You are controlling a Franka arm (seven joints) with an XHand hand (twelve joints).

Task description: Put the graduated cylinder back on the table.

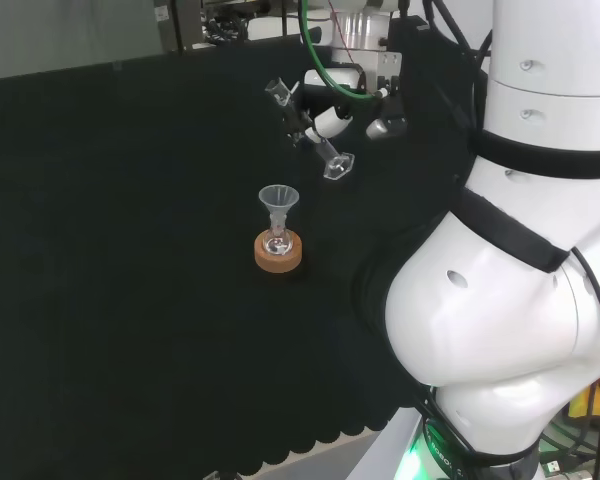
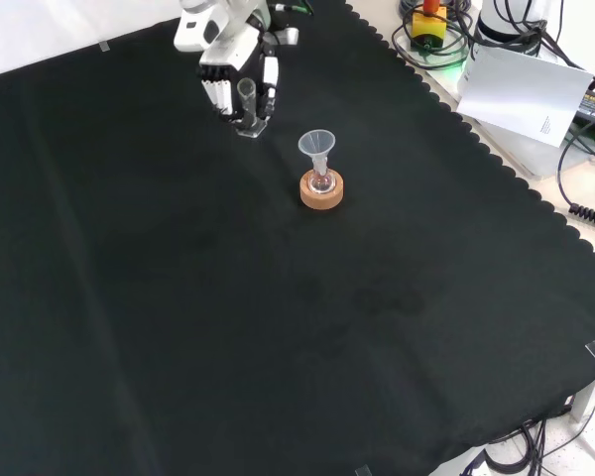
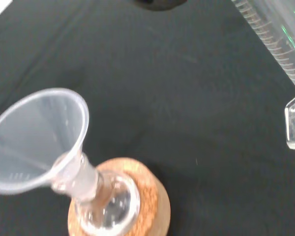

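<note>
The graduated cylinder [image 1: 310, 130] is being held by the hand [image 2: 236, 84], whose fingers are curling round the clear tube. In the head view the cylinder is leaning, its open mouth pointing up and to the left and its flat clear foot hanging lower right, above the black cloth; whether the foot is touching the cloth cannot be told from there. In the front view the cylinder [image 2: 248, 104] is looking nearly upright between the white-and-black fingers [image 2: 269, 81], with its foot in the air well above the cloth at the far side of the table [image 2: 278, 347]. In the wrist view the cylinder [image 3: 280, 49] is showing its printed scale lines along the tube and its foot at the lower end, with dark cloth behind it. Near the cylinder, and apart from it, a small round flask [image 1: 277, 243] is sitting in a cork ring [image 1: 279, 254], and a clear funnel [image 1: 278, 203] is standing in the flask's neck. In the front view this set is sitting to the right of the hand and nearer the camera, with the funnel [image 2: 317, 148] above the cork ring [image 2: 321, 190]. In the wrist view the funnel [image 3: 37, 140] is tilting across the flask [image 3: 108, 206] on the cork ring [image 3: 147, 201]. The white arm [image 1: 520, 300] is standing at the right of the head view.
</note>
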